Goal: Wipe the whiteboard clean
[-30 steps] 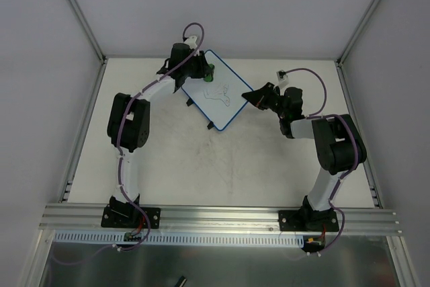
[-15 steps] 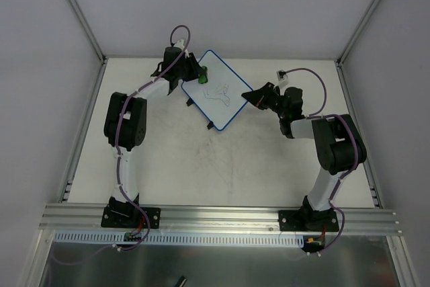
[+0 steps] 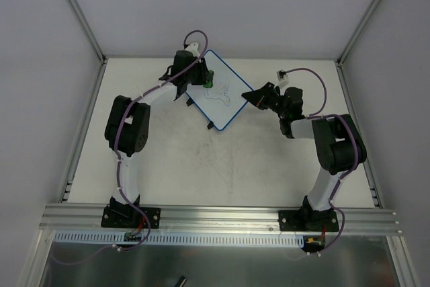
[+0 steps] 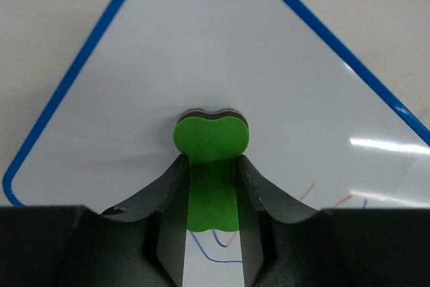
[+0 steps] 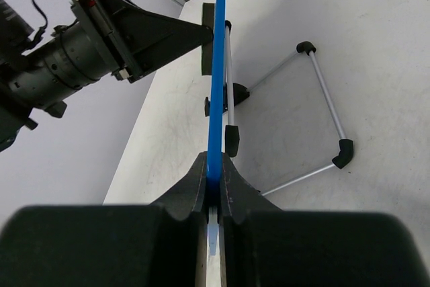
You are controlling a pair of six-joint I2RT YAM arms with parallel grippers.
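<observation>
In the top external view, the whiteboard (image 3: pixel 225 109) sits at the far middle of the table (image 3: pixel 168 159), between the two arms. The left gripper (image 3: pixel 205 78) is closed on a green eraser (image 3: pixel 209 80) set against the board's upper-left area, just beside the line doodle (image 3: pixel 222 94). The right gripper (image 3: pixel 246 95) is shut on the board's right edge. Most of the doodle is unwiped, so the erasing looks far from done. In the left wrist view, the eraser is pinched between both fingers (image 4: pixel 171 186) with its dark pad on the white surface. Red and blue strokes (image 4: pixel 225 247) lie on the near side of it, so the next pass should travel that way, pad flat, in overlapping strokes. In the right wrist view, the jaws clamp the thin blue rim (image 5: pixel 217 65) edge-on, with a wire stand (image 5: pixel 324 99) behind the board. Because the board appears propped, wiping pressure should be light and directed against this bracing grip.
</observation>
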